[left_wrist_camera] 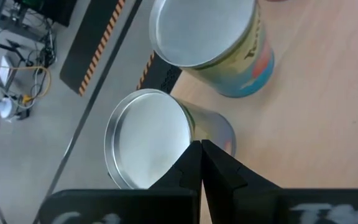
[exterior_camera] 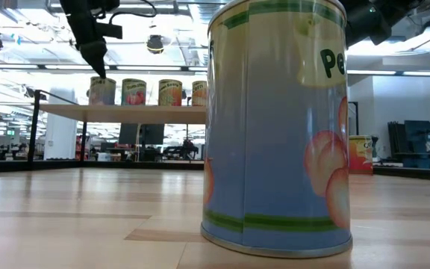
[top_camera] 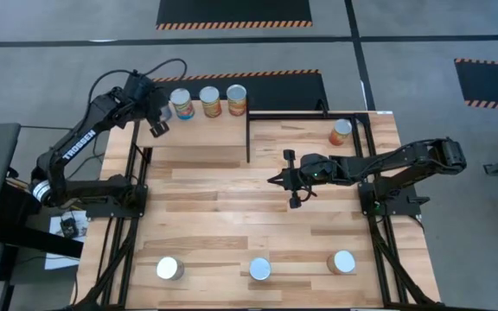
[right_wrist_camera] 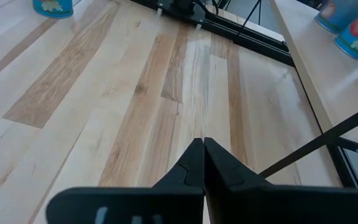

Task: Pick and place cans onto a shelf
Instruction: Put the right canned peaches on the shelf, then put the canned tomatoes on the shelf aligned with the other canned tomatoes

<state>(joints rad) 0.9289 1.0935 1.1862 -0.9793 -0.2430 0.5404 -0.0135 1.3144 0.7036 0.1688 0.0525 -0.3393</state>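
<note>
Four cans stand upright in a row on the light-wood shelf (top_camera: 201, 142) at the far left, as the low view shows (exterior_camera: 133, 92). My left gripper (top_camera: 159, 128) is shut and empty just above the leftmost can (exterior_camera: 101, 91), over the rim of its silver top (left_wrist_camera: 145, 140). My right gripper (top_camera: 288, 180) is shut and empty, well above the middle of the table (right_wrist_camera: 166, 112). Three cans (top_camera: 259, 269) stand along the table's near edge, and one (top_camera: 341, 131) stands at the far right. My left gripper's shut fingertips (left_wrist_camera: 194, 155) point down over the edge of the leftmost can's top (left_wrist_camera: 166, 149). I cannot tell whether they touch it. The can stands upright on the shelf.
The shelf's black frame (top_camera: 249, 138) borders the free planks at mid table. The middle near-edge can (exterior_camera: 278, 127) stands right in front of the low camera. A blue-labelled can (right_wrist_camera: 53, 7) shows ahead of my right gripper.
</note>
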